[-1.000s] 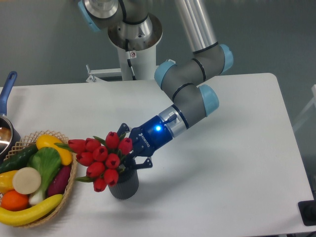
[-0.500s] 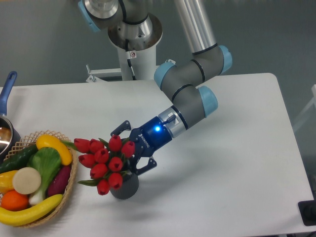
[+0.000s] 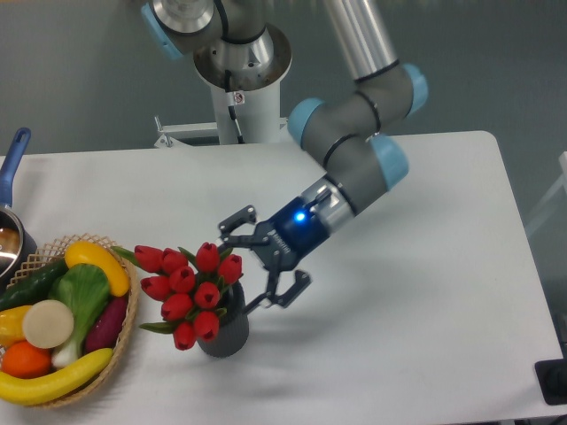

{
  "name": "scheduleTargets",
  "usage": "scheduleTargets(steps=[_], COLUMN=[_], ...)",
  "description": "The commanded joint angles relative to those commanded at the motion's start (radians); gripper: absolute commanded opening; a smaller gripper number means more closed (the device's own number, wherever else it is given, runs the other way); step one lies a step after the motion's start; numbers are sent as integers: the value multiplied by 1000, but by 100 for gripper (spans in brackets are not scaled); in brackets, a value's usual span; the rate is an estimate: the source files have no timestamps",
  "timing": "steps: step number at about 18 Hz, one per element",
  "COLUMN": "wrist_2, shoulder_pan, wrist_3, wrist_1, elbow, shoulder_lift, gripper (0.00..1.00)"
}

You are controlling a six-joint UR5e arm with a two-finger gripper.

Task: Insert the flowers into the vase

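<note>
The flowers (image 3: 190,290), a tight bunch of red tulip buds with green leaves, stand with their stems in the vase (image 3: 225,333), leaning to the left over its rim. The vase is small, dark grey and cylindrical, near the table's front. My gripper (image 3: 262,261) is open and empty, just right of the bunch and clear of it, its fingers (image 3: 236,220) spread above and below.
A wicker basket (image 3: 124,341) with banana, orange, cucumber and other produce sits at the front left, close to the flowers. A pot with a blue handle (image 3: 12,159) stands at the left edge. The arm's base (image 3: 239,88) is at the table's back.
My gripper has opened, let go of the flowers and drawn back to the right. The bunch stays in the vase, leaning left.
</note>
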Motion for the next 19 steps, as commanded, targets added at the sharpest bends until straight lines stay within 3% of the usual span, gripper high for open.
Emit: scheduleTargets(steps=[3,7,10,13,16,19], wrist_2=[112,446,609,742,891,908], shoulder_pan=[52,109,123,132,150,196], wrist_3=[48,51,54,101,270,390], wrist_1=[-2,-8,-15,-96,-211,-265], elbow=[-29,-45,-37,-5,14,15], shoulder_lift=[77,192,255,327,368,387], gripper=[100,100,100,100,100,100])
